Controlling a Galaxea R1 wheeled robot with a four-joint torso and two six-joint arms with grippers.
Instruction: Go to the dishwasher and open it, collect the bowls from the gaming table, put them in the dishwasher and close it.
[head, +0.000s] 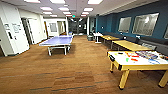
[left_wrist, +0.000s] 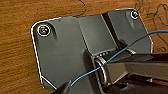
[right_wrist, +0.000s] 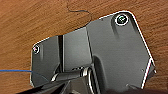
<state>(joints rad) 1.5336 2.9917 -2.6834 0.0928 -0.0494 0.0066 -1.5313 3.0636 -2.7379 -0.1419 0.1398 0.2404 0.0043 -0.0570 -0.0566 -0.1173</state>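
Several small bright things, orange, green and blue, lay scattered on the white top of the gaming table, which stood on yellow legs at the right of the room, near the robot in the head view. From where I stood they were too blurred to tell which of them, if any, were the bowls.

My guess was that bowls of that kind would be light and rigid, with smooth sides that could slip. The rim seemed the sensible place to pinch, one side inside and one outside, and anything ceramic would need setting down gently. The glossy top would let a nudged bowl slide, so a push from the side looked risky.

Beyond the gaming table, plain wooden tables ran in a row along the dark blue wall with its windows. Across the room, well apart, stood a blue table-tennis table. Brown wood-patterned floor stretched between them.

Down at the wrists, the left arm's dark plate and the right arm's plate hung over that same floor, with a thin blue cable crossing the left one. Whether the left gripper or the right gripper was open or closed I could not tell.
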